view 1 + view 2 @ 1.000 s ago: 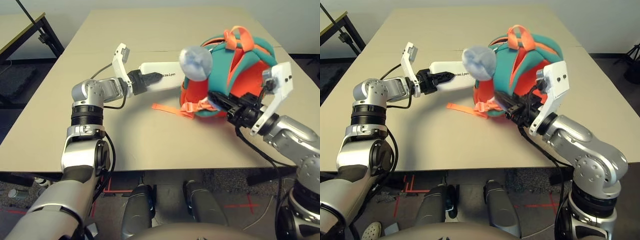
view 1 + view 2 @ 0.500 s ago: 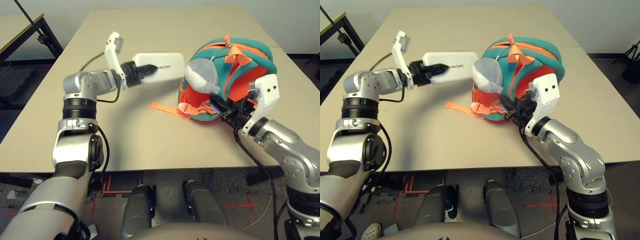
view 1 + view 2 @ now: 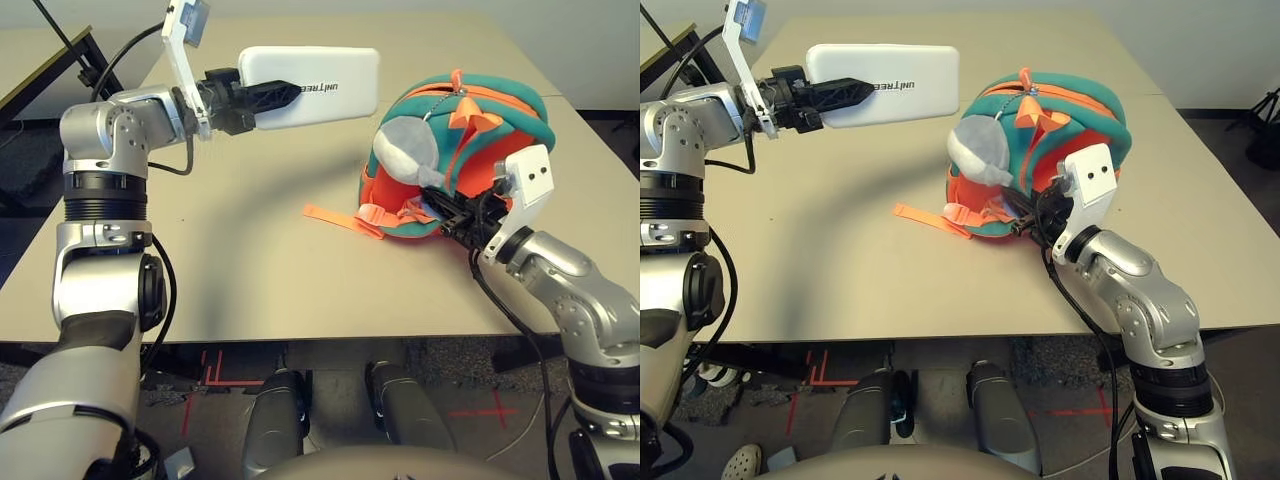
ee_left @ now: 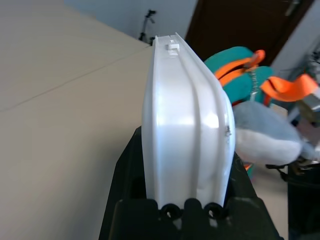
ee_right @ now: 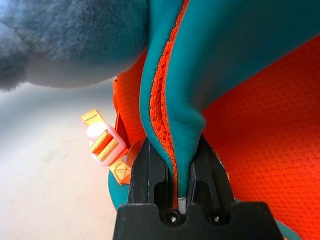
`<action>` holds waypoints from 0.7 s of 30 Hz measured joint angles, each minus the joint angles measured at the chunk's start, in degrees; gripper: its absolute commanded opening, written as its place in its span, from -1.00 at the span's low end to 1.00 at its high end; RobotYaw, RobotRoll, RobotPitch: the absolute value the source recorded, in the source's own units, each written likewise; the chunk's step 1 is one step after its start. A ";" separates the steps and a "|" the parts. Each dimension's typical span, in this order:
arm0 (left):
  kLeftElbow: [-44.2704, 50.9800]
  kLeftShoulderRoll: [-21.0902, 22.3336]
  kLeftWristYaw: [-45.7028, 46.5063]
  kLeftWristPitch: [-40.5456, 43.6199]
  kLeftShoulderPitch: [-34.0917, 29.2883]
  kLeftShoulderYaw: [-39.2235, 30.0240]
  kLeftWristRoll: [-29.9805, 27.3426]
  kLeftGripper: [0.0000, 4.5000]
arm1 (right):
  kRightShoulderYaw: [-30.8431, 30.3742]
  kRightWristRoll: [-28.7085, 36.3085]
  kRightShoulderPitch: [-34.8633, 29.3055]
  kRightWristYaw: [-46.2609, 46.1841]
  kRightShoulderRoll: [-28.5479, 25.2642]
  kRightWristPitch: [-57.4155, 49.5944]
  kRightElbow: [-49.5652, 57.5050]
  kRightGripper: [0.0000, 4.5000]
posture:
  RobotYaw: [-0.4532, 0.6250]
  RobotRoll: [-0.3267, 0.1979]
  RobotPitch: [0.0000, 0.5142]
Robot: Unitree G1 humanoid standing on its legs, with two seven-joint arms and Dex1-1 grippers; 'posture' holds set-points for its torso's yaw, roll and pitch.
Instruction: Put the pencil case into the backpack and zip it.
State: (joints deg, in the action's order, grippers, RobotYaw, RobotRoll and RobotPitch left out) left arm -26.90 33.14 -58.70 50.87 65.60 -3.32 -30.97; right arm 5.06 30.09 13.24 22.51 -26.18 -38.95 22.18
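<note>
My left gripper [image 3: 283, 94] is shut on one end of the white pencil case [image 3: 322, 84] and holds it tilted in the air above the table, up and to the left of the backpack. In the left wrist view the pencil case [image 4: 185, 115] stands edge-on between the black fingers [image 4: 127, 170]. The teal and orange backpack [image 3: 490, 140] lies on the table's right side, with a grey plush toy [image 3: 405, 147] hanging at its front. My right gripper [image 5: 175, 165] is shut on the backpack's teal edge with orange zipper trim [image 5: 167, 105], at its near lower rim [image 3: 447, 210].
An orange strap [image 3: 335, 220] trails from the backpack onto the bare tabletop [image 3: 270, 270]. A black-framed stand [image 3: 70, 55] sits off the table's far left corner. The table's front edge [image 3: 300, 335] runs just ahead of my body.
My left arm has lifted the pencil case higher. The backpack has rolled back down, and the plush toy has dropped lower. The right gripper kept its hold.
</note>
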 measured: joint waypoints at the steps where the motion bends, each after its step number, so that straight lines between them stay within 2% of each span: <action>1: -0.30 0.00 -0.77 -0.38 0.29 0.18 0.23 -0.46 | -0.01 -0.04 0.00 0.08 0.01 0.00 0.00 -0.93 | -0.57 0.25 -0.58; 21: -4.25 3.07 -10.36 1.12 3.31 1.10 1.54 -0.46 | -0.10 -1.79 -1.07 0.62 0.22 0.91 -0.35 -0.93 | -0.61 0.25 -0.62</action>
State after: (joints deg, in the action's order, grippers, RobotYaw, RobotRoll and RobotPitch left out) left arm -31.15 36.20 -69.06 51.99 68.90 -2.22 -29.42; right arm 4.96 28.30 12.17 23.13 -25.96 -38.05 21.83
